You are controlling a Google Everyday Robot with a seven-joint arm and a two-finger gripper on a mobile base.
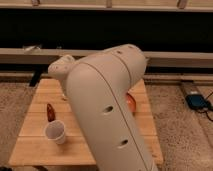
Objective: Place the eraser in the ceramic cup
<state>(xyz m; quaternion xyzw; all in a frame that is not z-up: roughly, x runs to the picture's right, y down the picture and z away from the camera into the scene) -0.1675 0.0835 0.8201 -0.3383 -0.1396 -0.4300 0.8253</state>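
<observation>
The ceramic cup [55, 132] is small, plain and white, and stands slightly tilted on the left part of the wooden table [35, 150]. The eraser does not show; it is hidden or out of view. My big white arm [107, 110] fills the middle of the camera view and covers most of the table's centre. The gripper does not show; it lies somewhere behind or beyond the arm.
A small dark red bottle [50, 112] lies just behind the cup. An orange-red rounded object [131, 103] peeks out at the arm's right edge. A blue device [197, 101] with a cable lies on the carpet at right. A long low rail [175, 59] runs behind the table.
</observation>
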